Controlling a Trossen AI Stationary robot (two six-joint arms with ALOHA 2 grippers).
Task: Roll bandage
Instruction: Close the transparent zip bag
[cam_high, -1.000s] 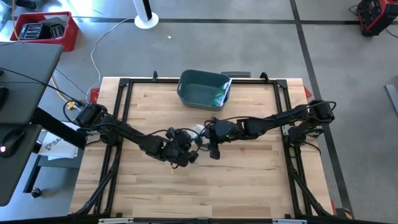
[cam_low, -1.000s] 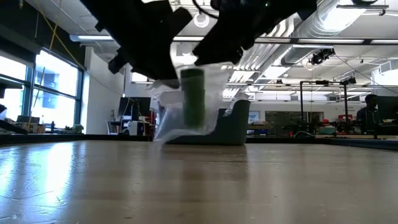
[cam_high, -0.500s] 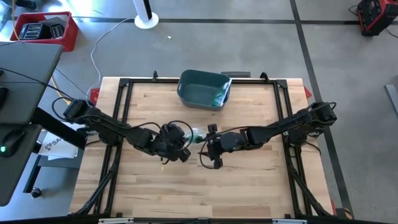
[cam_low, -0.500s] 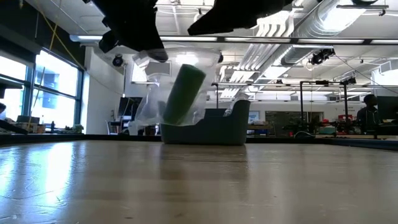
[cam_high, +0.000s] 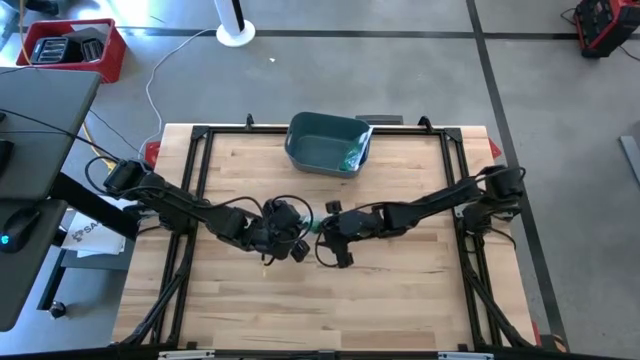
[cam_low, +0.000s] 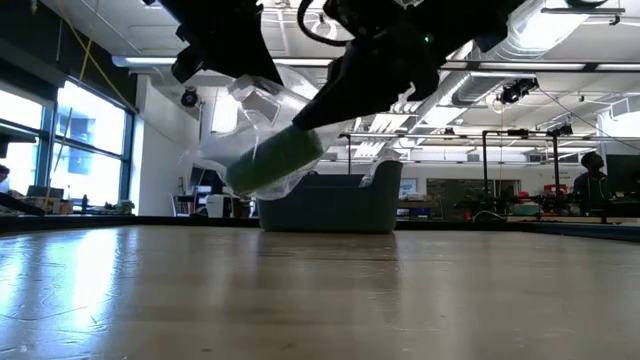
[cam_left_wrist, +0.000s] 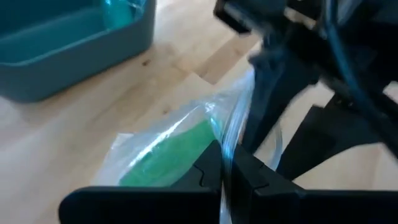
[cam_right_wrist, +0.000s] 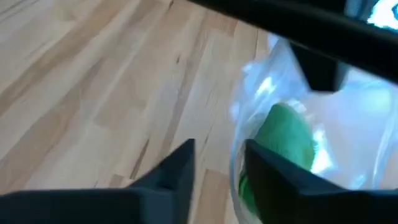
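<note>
- A clear plastic bag (cam_low: 262, 140) with a green bandage roll (cam_low: 275, 160) inside is held up off the wooden table (cam_high: 400, 300), in front of the teal bin (cam_high: 325, 145) that stands at the table's far edge.
- The bag is seen in the low view hanging clear of the table top, with the roll tilted inside it.
- The left gripper (cam_high: 290, 240) is placed in front of the bin, a little to its left; its fingers (cam_left_wrist: 205, 177) are pressed fully together on a fold of the bag's film.
- The right gripper (cam_high: 325, 232) is placed just beside the left one, in front of the bin, with the bag between them.
- The right gripper's fingers (cam_right_wrist: 273, 180) are parted by a narrow gap at the bag's edge; whether the film is actually pinched between them cannot be told.
- The bag and green roll are seen close ahead in both wrist views.
</note>
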